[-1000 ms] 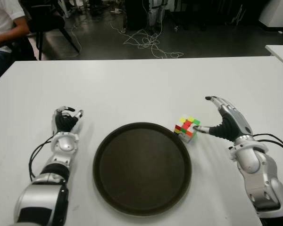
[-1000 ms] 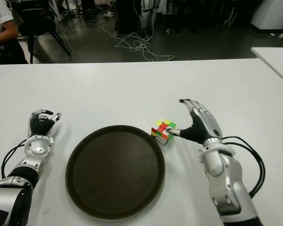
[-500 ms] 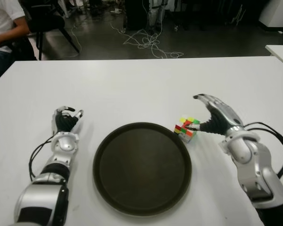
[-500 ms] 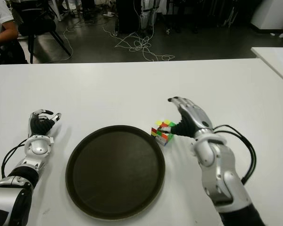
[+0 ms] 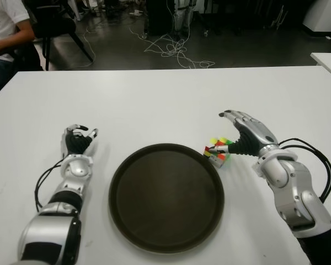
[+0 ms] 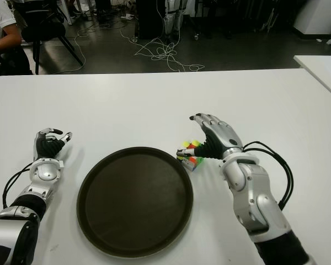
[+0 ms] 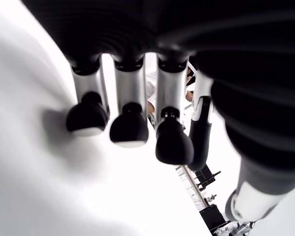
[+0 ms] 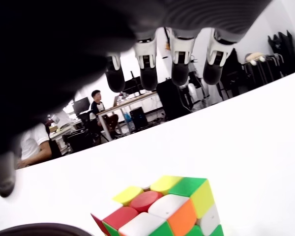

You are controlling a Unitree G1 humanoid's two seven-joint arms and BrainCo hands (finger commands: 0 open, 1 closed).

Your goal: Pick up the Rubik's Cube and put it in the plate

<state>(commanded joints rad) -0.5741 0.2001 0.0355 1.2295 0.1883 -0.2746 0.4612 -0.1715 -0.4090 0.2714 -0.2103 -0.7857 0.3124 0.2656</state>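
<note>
The Rubik's Cube [image 5: 217, 150] sits on the white table [image 5: 165, 105], just off the right rim of the dark round plate [image 5: 165, 199]. My right hand [image 5: 226, 132] arches over the cube from the right. Its fingers [image 8: 179, 69] are spread above the top face, and the thumb reaches across the cube to its left side. In the right wrist view the cube [image 8: 162, 206] lies below the extended fingers, apart from them. The plate holds nothing. My left hand [image 5: 78, 139] shows left of the plate, fingers [image 7: 130, 129] curled on nothing.
A seated person [image 5: 5, 33] and a chair [image 5: 58, 27] are beyond the table's far left corner. Cables [image 5: 174, 49] lie on the floor behind. Another white table's corner [image 5: 328, 61] shows at the far right.
My right hand has moved left and forward, from beside the cube to arching over it. The cube, the plate and my left hand have stayed put.
</note>
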